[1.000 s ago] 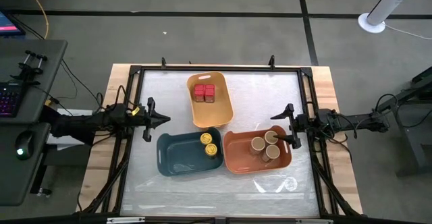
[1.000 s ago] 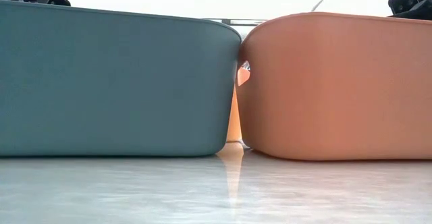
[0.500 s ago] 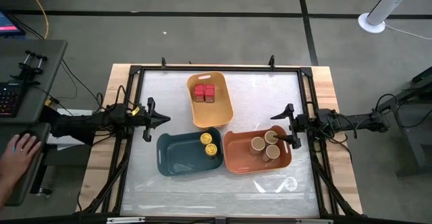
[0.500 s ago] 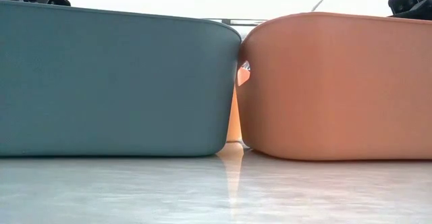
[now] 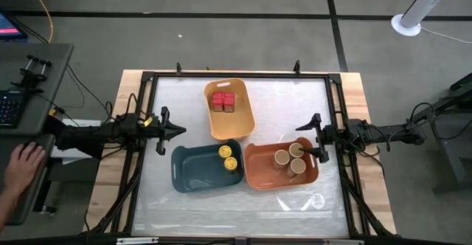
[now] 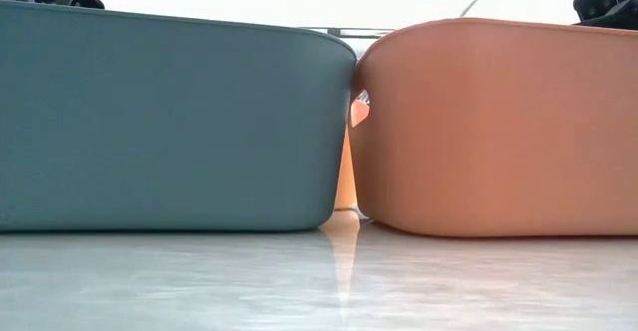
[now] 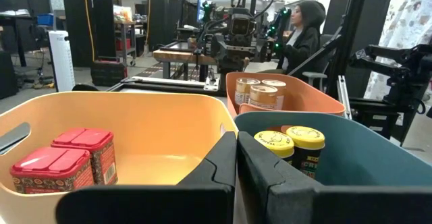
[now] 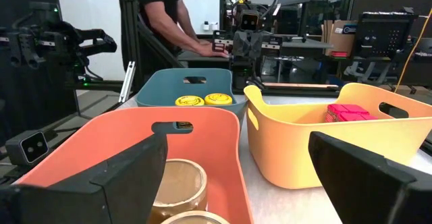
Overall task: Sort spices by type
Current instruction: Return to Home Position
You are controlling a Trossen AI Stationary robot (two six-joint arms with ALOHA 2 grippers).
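Note:
Two red tins [image 5: 223, 102] stand side by side in the yellow bin [image 5: 247, 123]; the left wrist view shows them too [image 7: 64, 160]. Two yellow-lidded jars [image 5: 228, 156] stand in the teal bin [image 5: 188, 173]. Three tan-lidded jars [image 5: 290, 158] stand in the orange bin [image 5: 258, 173]. My left gripper [image 5: 179, 130] is shut and hovers off the table's left side, beside the teal bin. My right gripper [image 5: 308, 140] is wide open at the table's right side, over the orange bin's right rim, touching nothing.
The three bins sit close together in the table's middle; in the low view the teal wall [image 6: 169, 122] and orange wall [image 6: 498, 122] fill the picture. Bare table lies toward the near edge. A person's hand [image 5: 26, 160] rests on the desk left of the table.
Neither arm nor any spice container has moved. A person's hand has come onto the desk beyond the table's left edge.

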